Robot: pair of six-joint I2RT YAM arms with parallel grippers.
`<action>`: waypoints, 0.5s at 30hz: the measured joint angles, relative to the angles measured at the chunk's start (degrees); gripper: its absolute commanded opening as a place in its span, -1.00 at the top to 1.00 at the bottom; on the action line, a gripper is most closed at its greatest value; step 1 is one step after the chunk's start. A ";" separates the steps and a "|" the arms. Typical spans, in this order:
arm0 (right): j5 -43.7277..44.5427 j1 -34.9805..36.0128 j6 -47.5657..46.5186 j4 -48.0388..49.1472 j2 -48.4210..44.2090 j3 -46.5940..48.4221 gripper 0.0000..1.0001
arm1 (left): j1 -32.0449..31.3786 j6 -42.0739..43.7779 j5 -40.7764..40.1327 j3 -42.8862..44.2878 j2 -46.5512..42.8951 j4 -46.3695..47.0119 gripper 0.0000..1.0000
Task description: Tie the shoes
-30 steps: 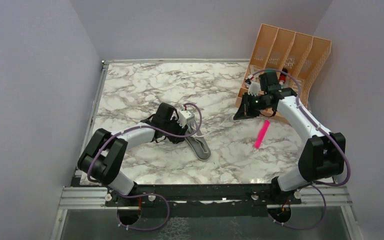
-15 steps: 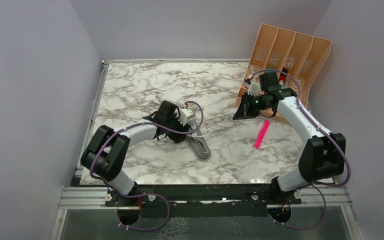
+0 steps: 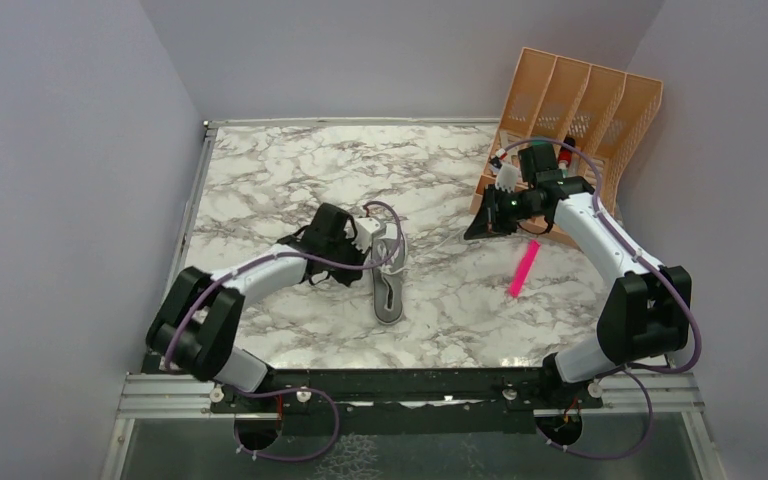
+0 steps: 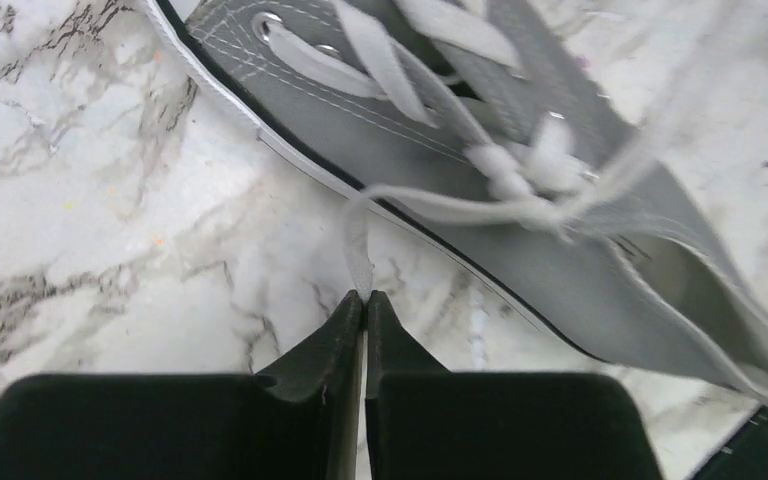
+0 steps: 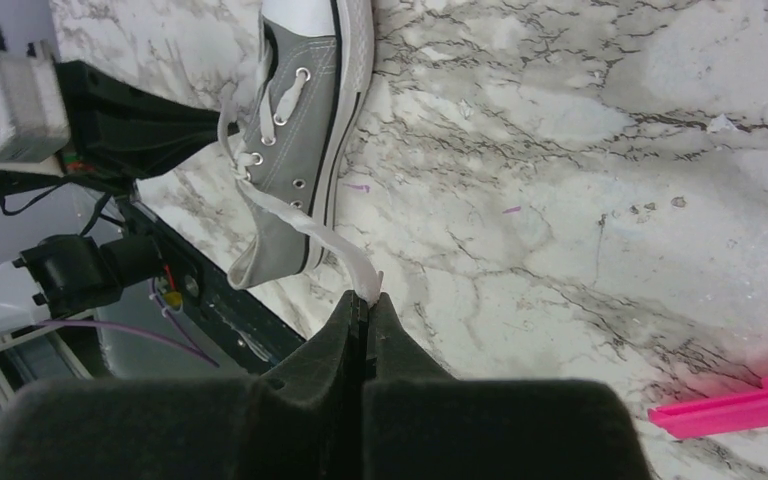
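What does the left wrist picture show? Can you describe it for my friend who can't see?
The left gripper has its two black fingers shut on the tip of a white lace. The lace runs up to a grey sneaker with a white sole rim. The sneaker lies slantwise across the top right of the picture, on a marble table.

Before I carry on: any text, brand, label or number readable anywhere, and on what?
None readable.
The grey sneaker shows no brand or label in any view.
The pink strip and orange file rack are plain.
The small items in the rack are too small to read.
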 measured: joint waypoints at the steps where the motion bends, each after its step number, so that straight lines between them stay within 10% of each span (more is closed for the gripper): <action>1: -0.70 0.00 0.39 0.17 0.00 0.00 0.99 | -0.09 -0.70 0.26 -0.87 -2.14 -0.35 0.90; 15: -19.61 11.37 20.09 19.98 15.30 11.52 0.99 | -0.59 -17.40 4.28 -12.94 -18.86 11.98 0.91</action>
